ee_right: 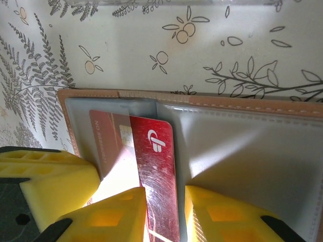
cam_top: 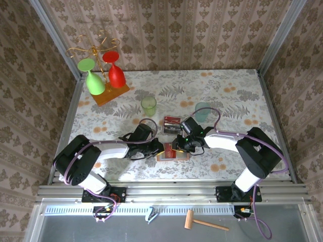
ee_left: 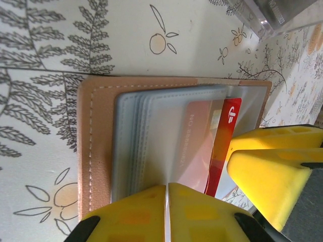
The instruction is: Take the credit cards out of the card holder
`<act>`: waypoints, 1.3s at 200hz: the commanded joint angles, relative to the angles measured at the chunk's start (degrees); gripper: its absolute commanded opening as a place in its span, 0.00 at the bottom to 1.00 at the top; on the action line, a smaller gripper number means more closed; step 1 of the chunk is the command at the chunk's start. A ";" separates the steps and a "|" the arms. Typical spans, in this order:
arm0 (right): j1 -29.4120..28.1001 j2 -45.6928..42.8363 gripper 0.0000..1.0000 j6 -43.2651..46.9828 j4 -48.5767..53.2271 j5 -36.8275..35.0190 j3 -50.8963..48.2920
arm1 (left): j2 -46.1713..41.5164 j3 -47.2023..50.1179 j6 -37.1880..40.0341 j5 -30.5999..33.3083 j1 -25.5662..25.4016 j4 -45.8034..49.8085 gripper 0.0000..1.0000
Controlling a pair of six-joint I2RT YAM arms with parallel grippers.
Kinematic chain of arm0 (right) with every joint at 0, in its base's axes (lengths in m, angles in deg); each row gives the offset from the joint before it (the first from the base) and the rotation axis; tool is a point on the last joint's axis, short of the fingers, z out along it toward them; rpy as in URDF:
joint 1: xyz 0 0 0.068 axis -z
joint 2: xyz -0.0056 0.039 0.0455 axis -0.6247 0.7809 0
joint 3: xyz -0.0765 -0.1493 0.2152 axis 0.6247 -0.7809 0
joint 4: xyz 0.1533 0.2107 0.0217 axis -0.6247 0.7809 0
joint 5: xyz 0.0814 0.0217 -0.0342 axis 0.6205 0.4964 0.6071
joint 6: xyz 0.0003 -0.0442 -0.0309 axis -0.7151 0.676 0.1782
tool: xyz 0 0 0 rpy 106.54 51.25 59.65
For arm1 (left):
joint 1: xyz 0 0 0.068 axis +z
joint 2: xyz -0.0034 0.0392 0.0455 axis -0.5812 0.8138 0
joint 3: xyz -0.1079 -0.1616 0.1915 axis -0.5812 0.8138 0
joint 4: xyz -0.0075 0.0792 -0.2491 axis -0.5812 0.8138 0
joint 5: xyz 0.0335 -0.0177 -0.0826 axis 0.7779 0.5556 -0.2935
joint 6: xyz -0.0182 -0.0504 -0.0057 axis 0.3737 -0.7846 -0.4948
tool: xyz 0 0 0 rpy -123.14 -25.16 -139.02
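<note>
The salmon-pink card holder [cam_top: 174,156] [ee_left: 98,151] [ee_right: 252,151] lies open on the table between both grippers, grey-blue pockets up. A red credit card [ee_left: 227,131] [ee_right: 156,151] sticks partway out of a translucent pocket. My left gripper [cam_top: 160,149] [ee_left: 166,189] is shut, pinching that pocket's clear sleeve. My right gripper [cam_top: 177,146] [ee_right: 165,201] stands narrowly open, its fingers [ee_left: 272,176] either side of the card's bare strip. Two dark and red cards [cam_top: 172,123] lie in a clear plastic box just behind the holder.
A green cup [cam_top: 148,105] and a pale blue cup [cam_top: 203,111] stand behind the cards. At the back left, a rack [cam_top: 103,75] on an orange base holds a green and a red glass. A wooden mallet [cam_top: 202,222] lies below the near rail.
</note>
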 commanded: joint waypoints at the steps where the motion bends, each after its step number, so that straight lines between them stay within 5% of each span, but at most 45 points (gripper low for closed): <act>1: 0.34 1.16 0.26 -1.47 -1.82 2.25 -1.13 | 1.11 1.38 -0.22 0.14 0.13 1.39 0.11; 169: 1.52 0.19 0.06 -5.01 -8.31 4.74 -3.80 | 0.67 1.82 -0.75 0.58 0.17 0.77 0.10; 260: 4.16 -5.39 0.03 -0.36 -0.75 0.86 -5.06 | 0.69 1.72 -0.81 0.67 0.20 0.78 0.10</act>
